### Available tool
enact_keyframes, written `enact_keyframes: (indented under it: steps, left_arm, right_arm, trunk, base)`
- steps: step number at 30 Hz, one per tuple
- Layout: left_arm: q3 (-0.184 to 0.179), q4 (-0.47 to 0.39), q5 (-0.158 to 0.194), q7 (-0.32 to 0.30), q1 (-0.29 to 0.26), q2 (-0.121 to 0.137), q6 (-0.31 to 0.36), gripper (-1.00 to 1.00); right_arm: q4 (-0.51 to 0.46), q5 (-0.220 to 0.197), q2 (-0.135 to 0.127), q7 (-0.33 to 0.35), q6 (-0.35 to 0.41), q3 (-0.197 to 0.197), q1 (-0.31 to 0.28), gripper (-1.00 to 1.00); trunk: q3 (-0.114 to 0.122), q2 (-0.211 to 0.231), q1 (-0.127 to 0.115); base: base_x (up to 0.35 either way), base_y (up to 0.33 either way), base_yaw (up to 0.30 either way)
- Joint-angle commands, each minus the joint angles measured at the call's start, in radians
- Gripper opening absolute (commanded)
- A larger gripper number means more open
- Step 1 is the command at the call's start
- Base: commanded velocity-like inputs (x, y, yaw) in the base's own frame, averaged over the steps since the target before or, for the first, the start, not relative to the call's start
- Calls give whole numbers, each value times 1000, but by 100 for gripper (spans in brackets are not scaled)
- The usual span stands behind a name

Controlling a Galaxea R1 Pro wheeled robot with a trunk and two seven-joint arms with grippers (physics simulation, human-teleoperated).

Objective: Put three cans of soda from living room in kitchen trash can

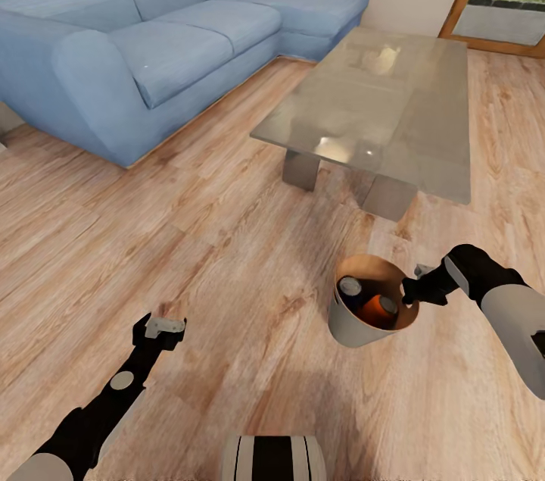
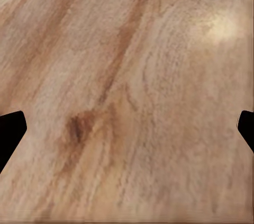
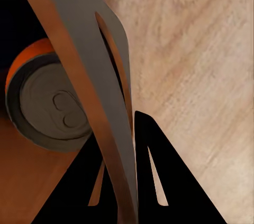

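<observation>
The tash can (image 1: 354, 329), grey outside and brown inside, sits tilted over the wooden floor of the living room, in front of the glass table. My right gripper (image 1: 412, 292) is shut on its rim. Inside it I see two grey can tops: an orange can of soda (image 1: 376, 307) and a second can (image 1: 350, 286). In the right wrist view the bin wall (image 3: 87, 70) runs between my right gripper (image 3: 124, 150) fingers, with the orange can (image 3: 50, 107) beyond it. My left gripper (image 1: 163, 329) hangs open above bare floor, as the left wrist view (image 2: 127, 131) also shows. The kitchen is out of view.
A low glass table (image 1: 424, 140) stands just beyond the bin. A long blue corner sofa (image 1: 166, 49) fills the far left. A wood-framed doorway (image 1: 499, 11) is at the far right. Wooden floor (image 1: 227, 254) spreads between the sofa, the table and me.
</observation>
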Motion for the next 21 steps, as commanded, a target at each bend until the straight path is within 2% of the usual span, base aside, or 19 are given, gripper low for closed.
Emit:
enact_keyframes:
  steps: [1,3,12,21]
  left_arm:
    - [0,0,0,0,0,0,0,100]
    - [0,0,-1,0,0,-2,0,100]
    - [0,1,0,2,0,-3,-9,100]
    - [0,35,0,1,0,-11,-16,100]
  right_arm:
    - [0,-29,0,7,6,-6,0,-100]
    - [-1,-28,-1,7,6,-7,1,-100]
    - [-2,-27,0,7,6,-6,2,-100]
    - [-4,-27,-1,7,6,-5,3,-100]
  trunk:
    - [-4,0,0]
    - [-12,-1,1]
    - [-12,-1,1]
    - [-46,-3,5]
  base:
    - [0,0,0]
    - [0,0,0]
    - [0,0,0]
    - [0,0,0]
